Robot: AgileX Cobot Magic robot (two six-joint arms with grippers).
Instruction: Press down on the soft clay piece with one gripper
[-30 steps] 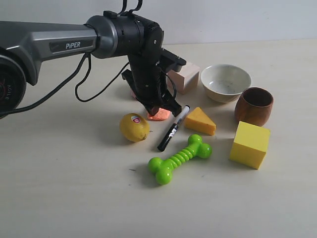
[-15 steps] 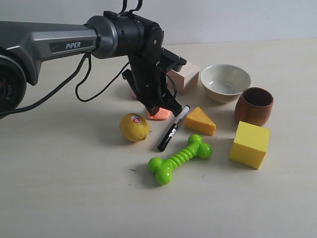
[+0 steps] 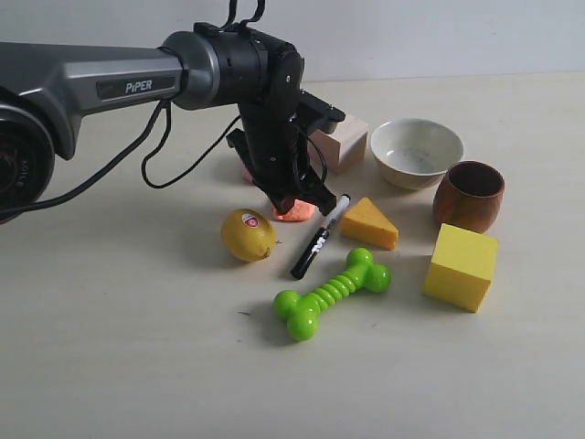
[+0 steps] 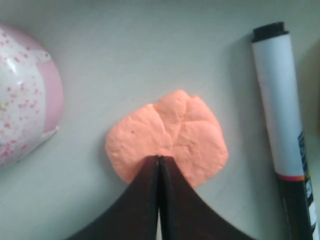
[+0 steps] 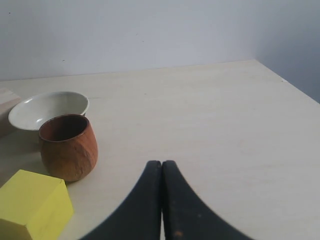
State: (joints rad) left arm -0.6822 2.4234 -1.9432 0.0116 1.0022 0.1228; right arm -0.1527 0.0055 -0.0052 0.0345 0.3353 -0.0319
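Note:
The soft clay piece (image 4: 172, 135) is a flattish salmon-orange lump on the table; in the exterior view only its edge (image 3: 294, 214) shows under the arm. My left gripper (image 4: 159, 159) is shut, its joined tips right over the clay's near edge, seemingly touching it. In the exterior view that gripper (image 3: 294, 198) points down at the clay between the lemon and the marker. My right gripper (image 5: 161, 163) is shut and empty above bare table, out of the exterior view.
A lemon (image 3: 248, 234), a black-and-white marker (image 3: 319, 238), an orange wedge (image 3: 369, 224), a green toy bone (image 3: 331, 293), a yellow cube (image 3: 462, 266), a wooden cup (image 3: 468, 195), a white bowl (image 3: 416, 152) and a wooden block (image 3: 341, 142) surround the clay. A pink toy cake (image 4: 25, 95) lies close by.
The left arm has shifted slightly, its gripper edging down a touch over the clay. Nothing else has moved.

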